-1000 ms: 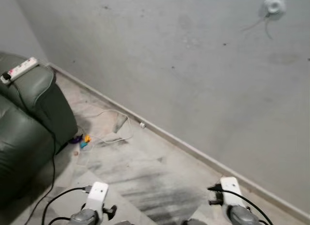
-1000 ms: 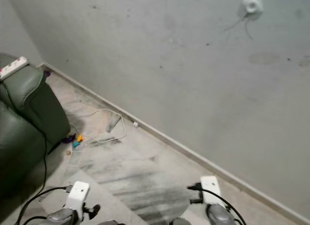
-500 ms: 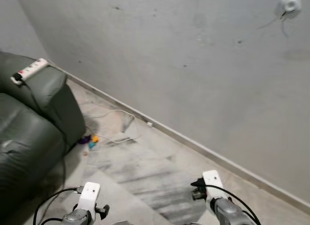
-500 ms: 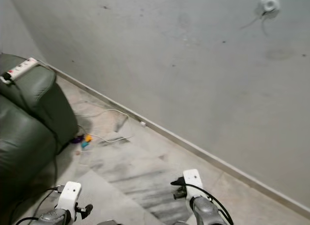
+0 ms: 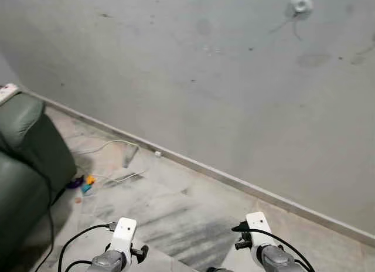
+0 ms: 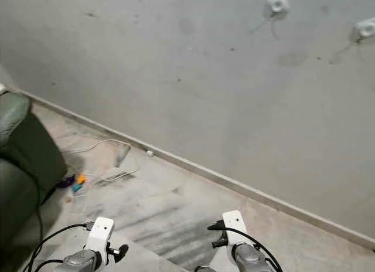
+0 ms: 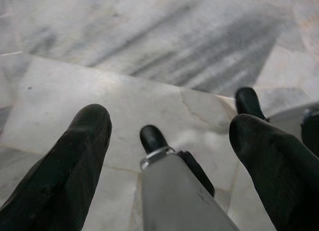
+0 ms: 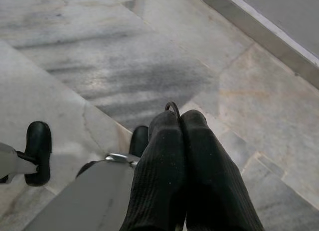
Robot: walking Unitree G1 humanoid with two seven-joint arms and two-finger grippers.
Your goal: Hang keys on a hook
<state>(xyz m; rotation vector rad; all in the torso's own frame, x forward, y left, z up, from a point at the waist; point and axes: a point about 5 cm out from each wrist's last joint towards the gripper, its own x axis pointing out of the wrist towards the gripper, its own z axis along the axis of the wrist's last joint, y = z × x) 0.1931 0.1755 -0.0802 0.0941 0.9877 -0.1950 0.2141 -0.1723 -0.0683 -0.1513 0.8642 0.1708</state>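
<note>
A two-armed house robot is standing on a marble floor (image 5: 193, 225) facing a grey wall (image 5: 176, 78), both arms held low in front of it.

The right gripper (image 8: 180, 122) is pointing down at the floor with its two black fingers pressed tight together. A thin loop of dark wire is poking out from between the tips. This looks like the ring of the keys (image 8: 172, 107), though the keys themselves are hidden inside the pinch. The left gripper (image 7: 169, 129) is hanging with its fingers spread wide and nothing between them.

Two small white hooks are sitting high on the wall. The nearer hook (image 6: 278, 3) is straight above and ahead of the right arm, with thin shadows on the wall below it. A second hook (image 6: 365, 29) is fixed further along the wall on the robot's right. Both are well apart from the gripper and far above it.

The coming move appears to turn on that gap. The right arm is carrying the load and is also the closer of the two to the nearer hook, so the lift would be upward and forward toward the wall, with the ring turned to face the peg.

Away from the hook, at the foot of the wall on the robot's left, a white cable (image 5: 114, 144) is trailing across the floor beside a green sofa (image 5: 23, 166).
</note>
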